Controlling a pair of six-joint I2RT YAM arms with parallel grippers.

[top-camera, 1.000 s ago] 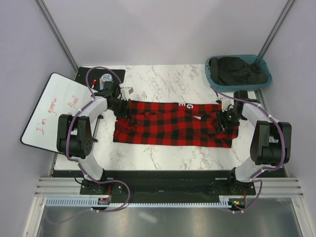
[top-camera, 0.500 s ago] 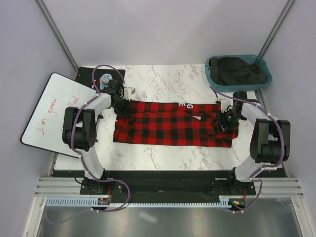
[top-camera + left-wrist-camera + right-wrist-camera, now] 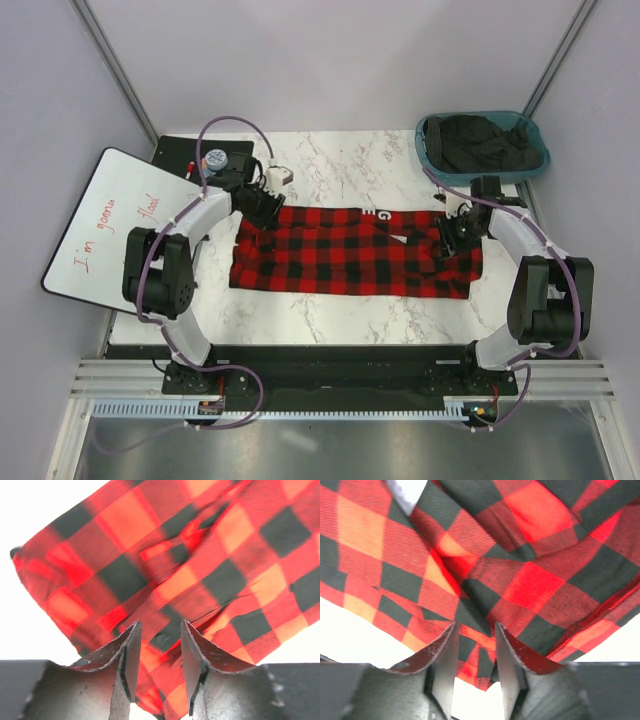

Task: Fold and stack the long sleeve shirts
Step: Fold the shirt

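The red-and-black check flannel shirt (image 3: 350,255) lies folded in a long band across the marble table (image 3: 330,165). A white neck label (image 3: 385,214) shows at its far edge. My left gripper (image 3: 262,207) is at the shirt's far left corner, jaws part open; in the left wrist view (image 3: 160,630) fabric runs between the fingers. My right gripper (image 3: 455,235) is at the shirt's right end, part open and closing just above the cloth (image 3: 530,585) in the right wrist view (image 3: 475,630).
A teal bin (image 3: 425,155) with dark clothes (image 3: 480,140) stands at the far right corner. A whiteboard (image 3: 110,220) with red writing leans off the left edge. A black pad (image 3: 180,152) with small items sits at the far left.
My left gripper has moved toward the far side and slightly right along the shirt's far left corner. My right gripper has shifted slightly toward the far side. The shirt lies much as before.
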